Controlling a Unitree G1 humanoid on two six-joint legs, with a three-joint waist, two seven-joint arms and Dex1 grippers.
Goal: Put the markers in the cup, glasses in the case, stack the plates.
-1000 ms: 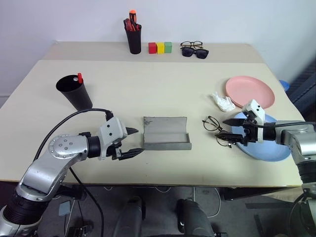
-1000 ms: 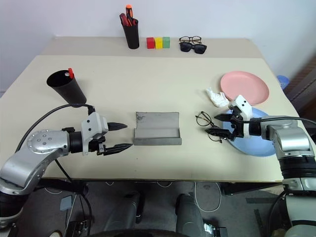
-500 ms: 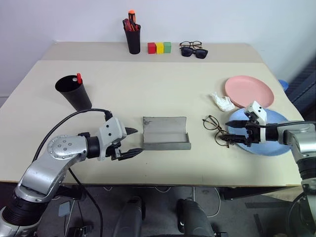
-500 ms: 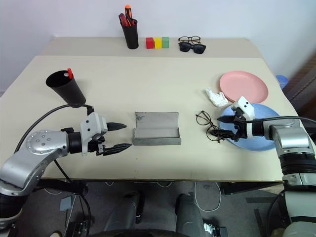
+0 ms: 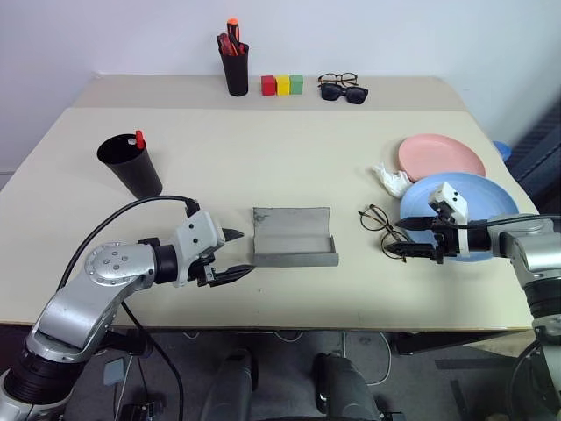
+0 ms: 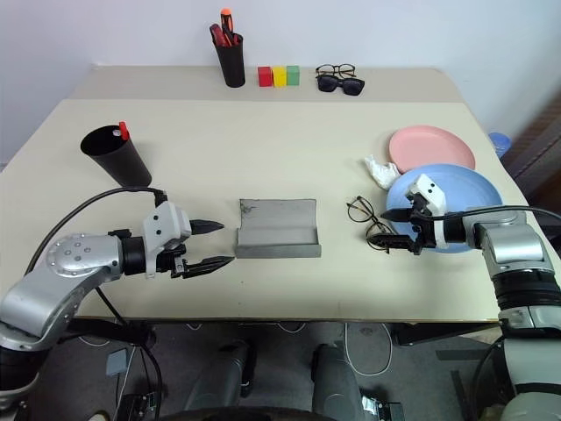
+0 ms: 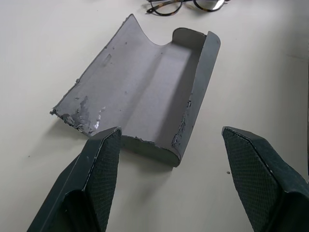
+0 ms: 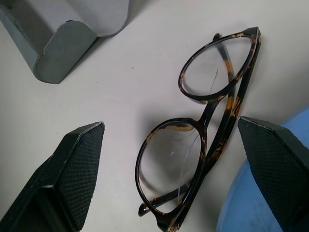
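Observation:
The glasses, thin dark frames with clear round lenses, lie on the table beside the blue plate. My right gripper is open and straddles them just above the table. The grey case lies open at the table's middle. My left gripper hovers open just left of the case, holding nothing. A red-capped marker stands in the black cup at the left. The pink plate sits behind the blue one, their rims meeting.
A white crumpled scrap lies between the glasses and the pink plate. At the back stand a black pot of red-orange pens, three coloured blocks, and sunglasses with another pair of spectacles.
The blue plate has slid away from the table's front edge toward the pink plate. My right gripper stays open at the glasses. The left arm has not moved.

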